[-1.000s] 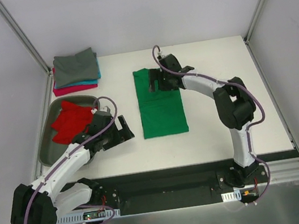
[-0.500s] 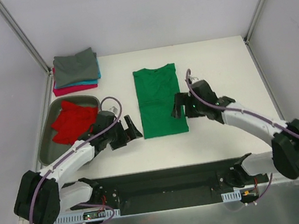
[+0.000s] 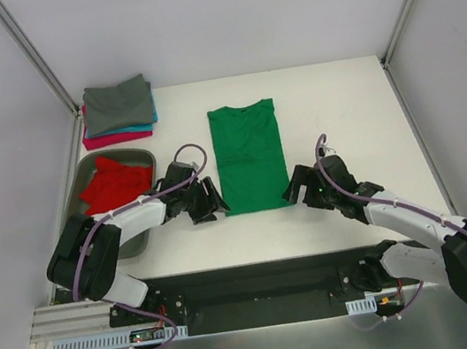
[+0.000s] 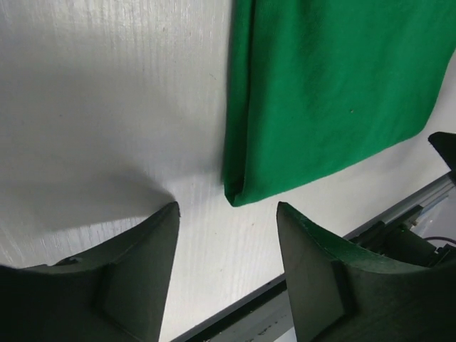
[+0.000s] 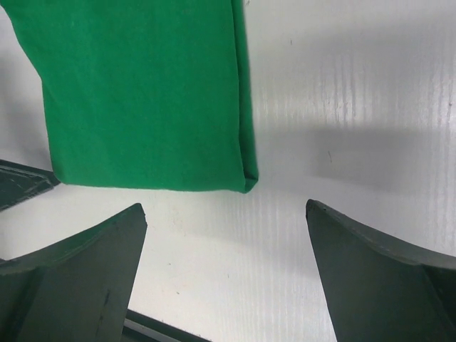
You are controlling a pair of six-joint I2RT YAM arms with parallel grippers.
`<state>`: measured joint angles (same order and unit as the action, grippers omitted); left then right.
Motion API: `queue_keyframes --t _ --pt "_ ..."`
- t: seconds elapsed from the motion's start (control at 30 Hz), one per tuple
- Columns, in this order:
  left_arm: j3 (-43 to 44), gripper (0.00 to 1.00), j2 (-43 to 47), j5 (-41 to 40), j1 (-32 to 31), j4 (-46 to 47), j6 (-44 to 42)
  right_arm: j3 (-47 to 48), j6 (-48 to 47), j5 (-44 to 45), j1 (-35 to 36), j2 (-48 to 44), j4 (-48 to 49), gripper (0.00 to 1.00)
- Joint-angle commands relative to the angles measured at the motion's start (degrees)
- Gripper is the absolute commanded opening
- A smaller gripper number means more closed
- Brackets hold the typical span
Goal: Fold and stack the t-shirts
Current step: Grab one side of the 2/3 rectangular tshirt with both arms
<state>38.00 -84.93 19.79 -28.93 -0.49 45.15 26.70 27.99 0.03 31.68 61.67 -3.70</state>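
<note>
Green cloth of the folded t-shirt (image 3: pixel 250 158) lies flat on the bench (image 3: pixel 340 112), its near corners just ahead of my left pincer (image 4: pixel 226 206) and right pincer (image 5: pixel 225 205), both spread and empty, so nipping only the top layer could drag the fold apart.

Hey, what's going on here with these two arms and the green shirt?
Two arms are folding t-shirts. The green t-shirt lies flat on the table, folded into a long strip. The left pincer and right pincer, both open, sit low at its near corners, gripping nothing. A red t-shirt waits in the tray; the folded stack sits back left.
</note>
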Motion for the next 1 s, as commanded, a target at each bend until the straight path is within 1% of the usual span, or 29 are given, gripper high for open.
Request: queue_keyframes --t 0.0,0.03,0.07,0.13,0.17,0.33,0.4,0.43,0.7,0.87,0.97 --pt "0.32 0.54 -2.87 1.21 -0.96 1.81 0.82 -0.07 2.94 2.87 0.13 0.11 3.44 0.96" --pt "0.32 0.49 -3.14 1.3 -1.04 1.98 0.91 -0.15 3.21 2.69 0.13 0.81 5.01 0.96" --pt "0.32 0.48 -3.4 1.39 -1.13 2.07 0.91 -0.33 3.65 2.52 0.05 1.52 5.46 0.96" --pt "0.76 0.47 -4.02 1.56 -1.74 2.42 1.0 -0.33 4.27 2.34 0.05 2.92 5.99 0.96" --pt "1.11 0.45 -4.54 1.57 -2.09 2.43 1.0 -0.24 4.53 2.25 0.05 3.54 6.16 0.96" --pt "1.11 0.21 -6.13 1.39 -2.89 2.43 1.52 0.55 5.32 1.29 0.05 5.3 6.08 0.96" --pt "0.76 0.03 -6.3 0.25 -2.89 2.43 1.79 0.72 5.85 0.85 0.05 5.83 5.99 0.96" --pt "0.76 0.0 -6.39 -0.19 -2.89 2.43 1.88 0.81 5.68 0.67 0.13 6.0 5.99 0.96" --pt "0.15 0.0 -5.52 -1.77 -2.89 2.95 1.26 1.78 5.76 0.93 0.05 7.06 3.97 0.96" --pt "-0.64 0.0 -4.37 -1.69 -2.89 4.45 0.73 3.18 6.03 1.11 0.13 9.95 1.86 0.99" --pt "-0.47 0.0 -4.81 -1.69 -2.98 4.62 0.91 4.59 5.59 0.93 0.05 12.68 1.42 0.83"
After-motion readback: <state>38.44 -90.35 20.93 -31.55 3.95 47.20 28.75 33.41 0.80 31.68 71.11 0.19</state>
